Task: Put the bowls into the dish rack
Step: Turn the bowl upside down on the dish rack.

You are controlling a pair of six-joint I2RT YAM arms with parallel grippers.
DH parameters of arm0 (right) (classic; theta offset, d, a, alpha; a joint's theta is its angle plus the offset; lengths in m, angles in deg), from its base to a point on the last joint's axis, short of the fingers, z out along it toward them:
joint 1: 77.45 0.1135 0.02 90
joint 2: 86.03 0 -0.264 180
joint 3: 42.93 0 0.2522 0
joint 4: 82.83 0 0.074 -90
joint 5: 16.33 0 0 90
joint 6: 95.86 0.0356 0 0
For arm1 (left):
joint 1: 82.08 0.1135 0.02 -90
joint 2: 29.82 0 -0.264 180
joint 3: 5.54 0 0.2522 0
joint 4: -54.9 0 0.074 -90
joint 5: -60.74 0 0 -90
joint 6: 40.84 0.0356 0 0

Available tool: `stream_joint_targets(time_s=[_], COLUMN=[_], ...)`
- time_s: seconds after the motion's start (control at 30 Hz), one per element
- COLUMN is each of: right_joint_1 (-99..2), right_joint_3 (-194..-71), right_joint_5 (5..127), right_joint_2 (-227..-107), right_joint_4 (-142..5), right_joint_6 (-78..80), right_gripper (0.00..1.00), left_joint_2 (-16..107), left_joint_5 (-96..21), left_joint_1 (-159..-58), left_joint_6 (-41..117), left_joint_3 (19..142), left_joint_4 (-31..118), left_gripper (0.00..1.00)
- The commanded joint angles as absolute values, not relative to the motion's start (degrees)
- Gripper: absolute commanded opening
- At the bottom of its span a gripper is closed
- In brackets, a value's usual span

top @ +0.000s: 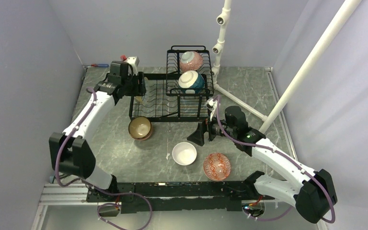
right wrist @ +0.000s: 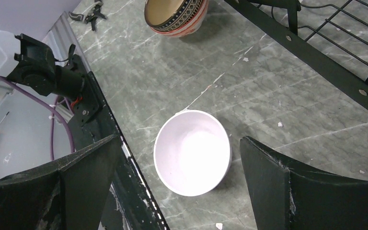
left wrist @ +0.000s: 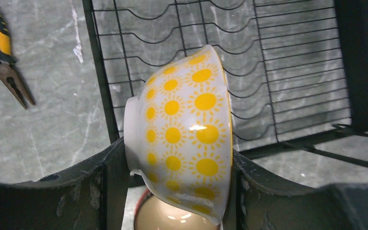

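Holding the placing step, the left gripper [left wrist: 175, 191] is clenched on a white ceramic bowl printed with yellow suns [left wrist: 182, 134]. The bowl is turned on edge, foot to the left and rim to the right, above the left border of the black wire dish rack [top: 155, 103]. Whether the bowl touches the wires cannot be told. Yellow-and-black-handled pliers [left wrist: 7, 67] lie on the table outside the rack.

Just in front of the rack sits a brown round bowl with a tan inside [top: 140, 128], not yet loaded. On the rack's raised wire tier rest a pink-red patterned bowl [top: 191, 61] and a teal-and-white bowl [top: 191, 81], both apparently already stowed.

Further right, a plain white round bowl [right wrist: 191, 151] stands upright on the table, and the right gripper [right wrist: 179, 143] hangs over it with its jaws spread wide, gripping nothing. A red-patterned shallow bowl [top: 216, 166] waits beside it.

Next, the left arm likely needs to lower the sun bowl into a slot before letting go, and the right to descend onto the white bowl's rim.
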State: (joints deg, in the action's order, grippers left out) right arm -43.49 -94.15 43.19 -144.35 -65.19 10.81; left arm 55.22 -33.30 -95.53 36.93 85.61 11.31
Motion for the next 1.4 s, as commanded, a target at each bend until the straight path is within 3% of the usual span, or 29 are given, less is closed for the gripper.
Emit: stream_joint_targets(time_s=[0.0, 0.33, 1.37], right_joint_1=[-43.4, -43.4, -43.5], right_joint_3=[-93.9, -92.8, -94.5], right_joint_5=[43.9, 45.0, 46.4], right_joint_2=[-142.2, -140.4, -141.2], right_joint_4=[-66.1, -64.9, -62.6], right_joint_6=[9.9, 9.4, 8.7], right_gripper=[1.00, 1.00, 1.00], left_joint_2=[58.8, 72.4, 95.1], left_joint_5=[-29.5, -19.6, -0.4], left_joint_1=[-95.3, -95.3, -96.9], left_joint_6=[43.4, 44.7, 48.4], left_joint_3=[91.0, 106.1, 122.4], left_joint_4=[18.7, 11.9, 4.8], left_gripper=[0.03, 0.03, 0.03])
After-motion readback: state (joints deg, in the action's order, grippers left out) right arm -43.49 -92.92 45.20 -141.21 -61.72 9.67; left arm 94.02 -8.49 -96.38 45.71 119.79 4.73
